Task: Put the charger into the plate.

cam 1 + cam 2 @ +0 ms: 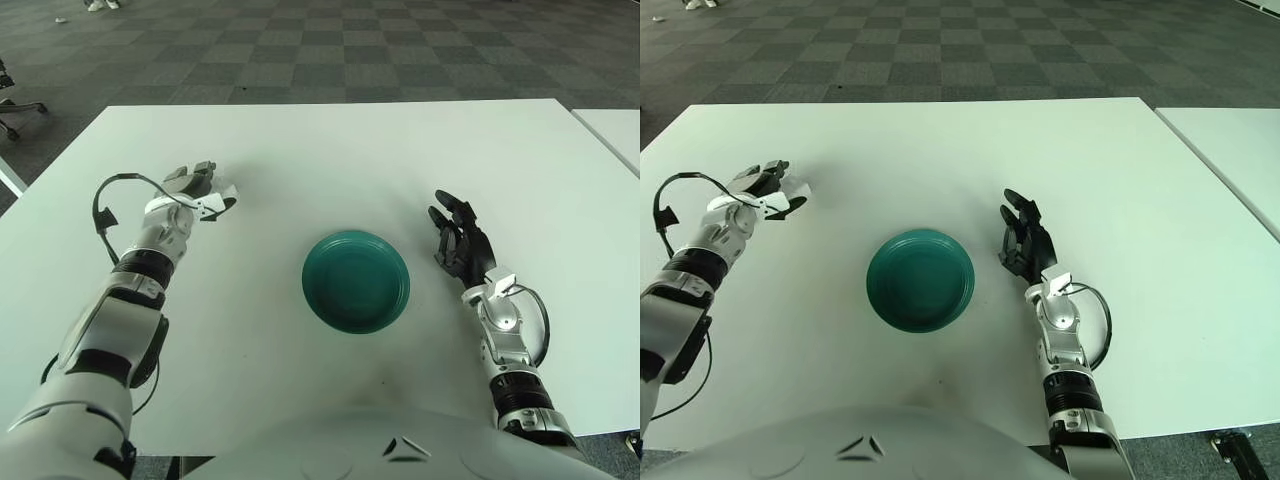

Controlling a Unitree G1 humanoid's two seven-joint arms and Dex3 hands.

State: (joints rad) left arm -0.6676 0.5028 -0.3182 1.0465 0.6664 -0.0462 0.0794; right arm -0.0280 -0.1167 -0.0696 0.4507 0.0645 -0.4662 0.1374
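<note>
Charger (222,196) half-hidden in left robot hand (196,190)

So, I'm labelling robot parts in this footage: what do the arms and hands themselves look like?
Both arms are white and silver segments with black ribbed bands near the wrists. The left hand has pale silver-white fingers, with a black cable looping off its forearm. The right hand has black fingers, a small white block at the wrist and a thin black cable loop beside it.

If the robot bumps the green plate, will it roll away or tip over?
Probably neither. The plate lies flat on the white table and looks wide and shallow, so it would more likely slide. Its surface looks smooth and a bit shiny, so it may be slippery for the right hand beside it.
</note>
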